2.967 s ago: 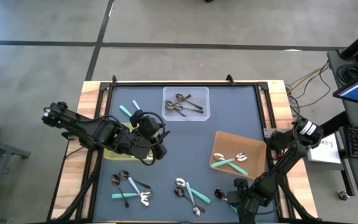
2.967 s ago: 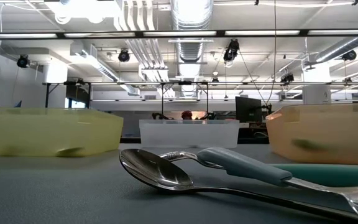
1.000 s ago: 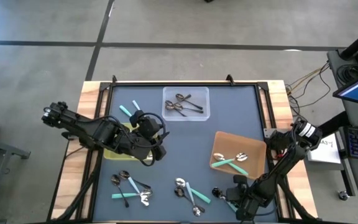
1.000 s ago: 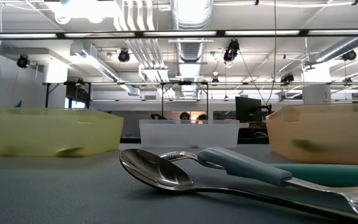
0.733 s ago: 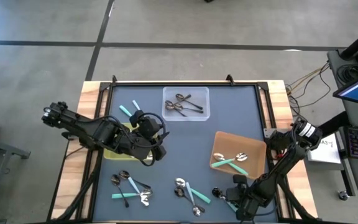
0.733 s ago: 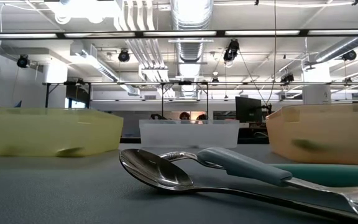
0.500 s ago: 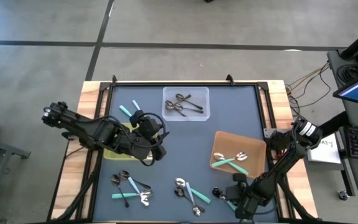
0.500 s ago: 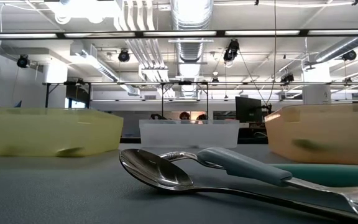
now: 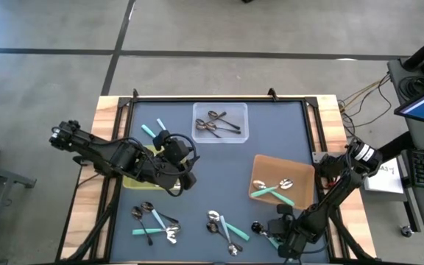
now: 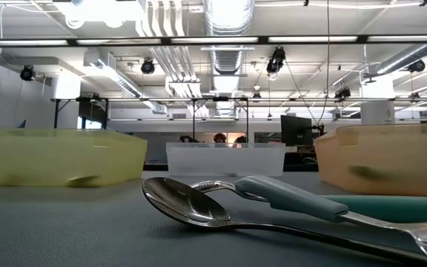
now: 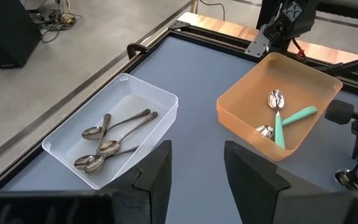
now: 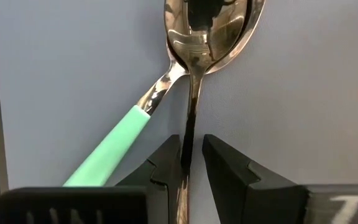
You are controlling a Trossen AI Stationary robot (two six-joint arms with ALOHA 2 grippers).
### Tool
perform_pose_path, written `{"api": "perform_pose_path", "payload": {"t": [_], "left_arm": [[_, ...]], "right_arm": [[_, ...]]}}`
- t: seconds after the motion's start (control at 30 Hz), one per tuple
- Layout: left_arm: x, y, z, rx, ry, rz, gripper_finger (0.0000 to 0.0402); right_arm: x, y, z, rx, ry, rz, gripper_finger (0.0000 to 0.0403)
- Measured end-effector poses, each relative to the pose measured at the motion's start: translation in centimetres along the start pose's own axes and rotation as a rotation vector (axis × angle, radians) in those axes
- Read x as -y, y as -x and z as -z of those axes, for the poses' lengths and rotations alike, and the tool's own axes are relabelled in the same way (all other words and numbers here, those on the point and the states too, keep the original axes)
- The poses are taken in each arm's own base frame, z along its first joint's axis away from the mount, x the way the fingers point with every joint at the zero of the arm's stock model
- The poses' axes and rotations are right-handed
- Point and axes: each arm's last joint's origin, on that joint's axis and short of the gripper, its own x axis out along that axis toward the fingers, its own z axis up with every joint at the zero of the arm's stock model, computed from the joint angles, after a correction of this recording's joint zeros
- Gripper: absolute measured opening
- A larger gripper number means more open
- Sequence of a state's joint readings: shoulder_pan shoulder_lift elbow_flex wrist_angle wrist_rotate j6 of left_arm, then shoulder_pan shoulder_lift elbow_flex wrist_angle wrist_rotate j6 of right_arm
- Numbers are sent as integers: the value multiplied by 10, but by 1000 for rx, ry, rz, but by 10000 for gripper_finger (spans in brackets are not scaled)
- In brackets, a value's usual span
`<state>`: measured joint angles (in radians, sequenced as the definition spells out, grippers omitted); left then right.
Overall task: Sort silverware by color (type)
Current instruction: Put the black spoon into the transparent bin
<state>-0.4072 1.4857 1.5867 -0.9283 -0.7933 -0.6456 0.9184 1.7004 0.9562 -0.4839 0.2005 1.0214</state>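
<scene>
- My right gripper (image 12: 193, 163) is sitting low over the bench (image 9: 219, 165), its fingers narrowed around the handle of a dark spoon (image 12: 194, 74), one on each side; I cannot tell whether they are pressing on it yet.
- The spoon's bowl is lying straight ahead of that gripper, overlapping the bowl of a teal spoon (image 12: 110, 146) whose handle is slanting back past one finger.
- In the high view my right gripper (image 9: 267, 231) is just beside a loose cluster of spoons (image 9: 225, 227).
- My left gripper (image 11: 197, 174) is hovering with its fingers apart and nothing between them.
- Ahead of it are lying the clear tray (image 11: 160, 99) with dark spoons (image 11: 107, 142) and the orange tray (image 11: 309, 78) with two teal utensils (image 11: 291, 118).
</scene>
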Motion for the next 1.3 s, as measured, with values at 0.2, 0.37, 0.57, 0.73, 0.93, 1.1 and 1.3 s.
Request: {"api": "perform_pose_path", "payload": {"t": [0.2,0.37,0.57,0.73,0.93,1.1,1.3], "left_arm": [[0,-1,1,-2,6,-2,130],[0,-2,4,-9,11,-7,130],[0,-4,6,-12,27,-10,130],[1,-4,6,-9,36,-8,130],[1,-4,6,-8,38,-7,130],[1,-4,6,-8,38,-7,130],[1,-5,7,-6,45,-10,130]], "right_arm": [[0,-1,0,-9,17,-2,67],[1,-1,0,-12,31,1,34],[1,0,0,-16,28,-3,11],[1,11,-2,-9,51,-40,10],[-2,41,-10,39,95,-113,10],[5,61,-13,98,168,-84,9],[30,82,-33,272,191,80,9]]}}
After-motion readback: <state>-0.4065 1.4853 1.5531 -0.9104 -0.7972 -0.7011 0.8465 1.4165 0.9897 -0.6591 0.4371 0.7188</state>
